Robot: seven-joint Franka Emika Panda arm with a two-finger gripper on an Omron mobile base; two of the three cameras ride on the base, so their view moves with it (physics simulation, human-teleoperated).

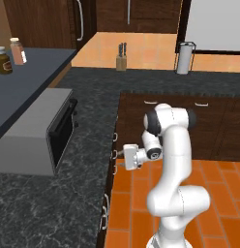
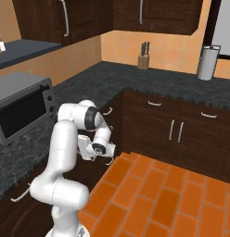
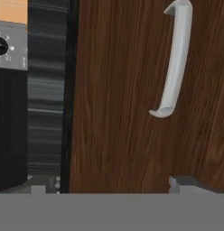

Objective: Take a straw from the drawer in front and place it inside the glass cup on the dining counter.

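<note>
Your fingers [image 3: 113,182] sit nearest the hand camera, spread wide with nothing between them, two small grey tips poking up at the bottom with bare wood showing in the gap. That spread makes sense: you are lined up on a silver handle [image 3: 175,58] and need room to straddle it before closing. Right behind it is the dark brown drawer front [image 3: 127,113], still shut, so the straw is presumably inside and cannot be seen from here. The handle looks upright in the hand view only because the wrist is rolled; in the base views the gripper [image 1: 123,157] points sideways at the cabinet face under the black speckled bench [image 1: 54,213], level with the short handles [image 1: 113,154] stacked along that face. The arm is folded tight, elbow high, most likely to hold the hand level and square to the front for a straight pull

The handle sits above and to the right of the gap between your fingers, so I judge you need to shift toward it and move in before gripping. Watch the toaster oven [image 1: 42,131] on the bench just above, whose dial shows at the top left of the hand view

Neither the glass cup nor the dining counter can be placed from these pictures; that leg comes later
</note>
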